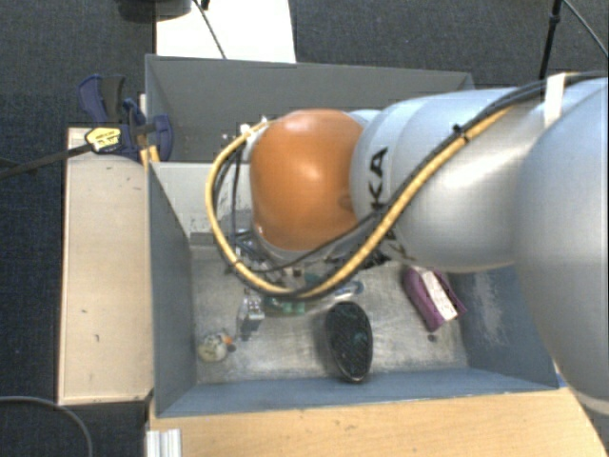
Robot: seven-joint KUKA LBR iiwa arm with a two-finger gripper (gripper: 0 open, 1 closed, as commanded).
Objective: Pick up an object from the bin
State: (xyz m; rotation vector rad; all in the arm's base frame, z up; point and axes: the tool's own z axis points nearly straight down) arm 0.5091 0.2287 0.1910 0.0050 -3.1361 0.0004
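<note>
1. Bin [171, 284]: grey metal. On its floor only a few loose things, no heap.
2. Black oval thing [348, 341], maybe a brush: on the floor by the near wall, at about 4 o'clock from the end effector, apart from it.
3. Small mottled ball [215, 347]: in the near left corner of the floor, at about 7 o'clock from the end effector. It is just beside it, and I can't tell if they touch.
4. End effector [249, 324]: low over the left half of the floor, under the wrist. Can't tell if it is released or clenched, as the wrist blocks most of it. Nothing visible in its grasp.
5. Green thing [285, 305]: mostly hidden under the wrist, at about 2 o'clock from the end effector. Kind unclear.
6. Purple block [430, 298]: on the right side of the floor at 3 o'clock, well apart, partly under the arm [495, 169].
7. Orange cover [303, 174]: on the wrist, above the end effector, with cables looped round it.
8. Progress, as a judgement: the arm is down in the bin but no pick is confirmed. The ball is the nearest candidate. Grasp and lift are left.
</note>
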